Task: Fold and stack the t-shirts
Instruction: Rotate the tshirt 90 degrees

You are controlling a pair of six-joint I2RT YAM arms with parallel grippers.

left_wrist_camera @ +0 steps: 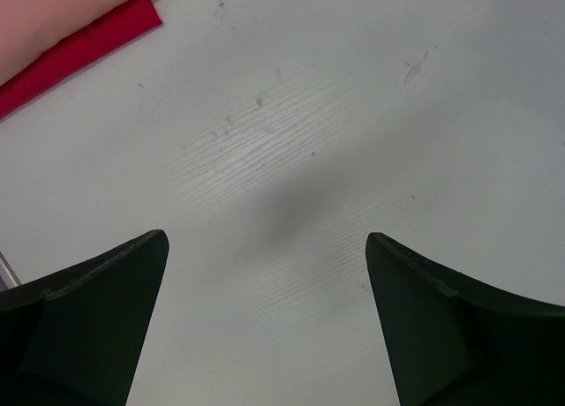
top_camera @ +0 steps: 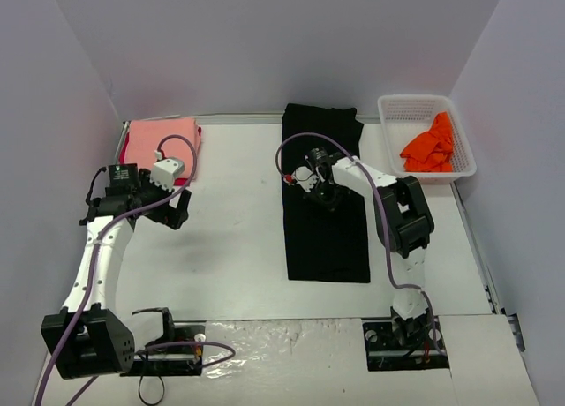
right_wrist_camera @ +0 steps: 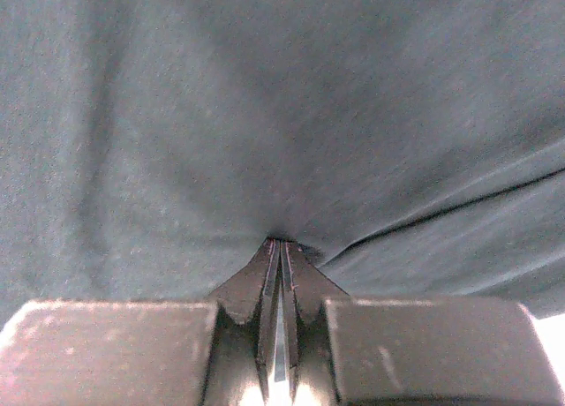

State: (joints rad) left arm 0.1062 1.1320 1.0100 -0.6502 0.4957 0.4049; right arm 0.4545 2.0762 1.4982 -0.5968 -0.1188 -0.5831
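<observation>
The black shirt (top_camera: 327,238) lies on the counter (top_camera: 238,238) as a long, narrow strip that runs from the far edge toward the arms, a little right of centre. It looks already folded lengthwise. The right fingers (right_wrist_camera: 281,260) are pressed together on a pinch of its cloth, and creases fan out from their tips in the right wrist view. From above, that grip sits a little right of the strip's middle line, in its far half.

The left fingers (top_camera: 177,210) stand wide apart and hold nothing. They hover over bare counter just beside the far-left stack, where the pink shirt (top_camera: 159,139) lies on the red shirt (left_wrist_camera: 79,48). The red one shows only as a thin edge. The orange shirt (top_camera: 431,146) is still crumpled in the white basket (top_camera: 393,115) at the far right.

The step in hand appears to be the crosswise fold of the black shirt. The next move likely calls for lifting the pinched cloth and carrying one end over the other, keeping it taut enough that the layers land square. The pinch is small and off to one side, so the strip may twist or drag. The free left arm could steady the other edge.
</observation>
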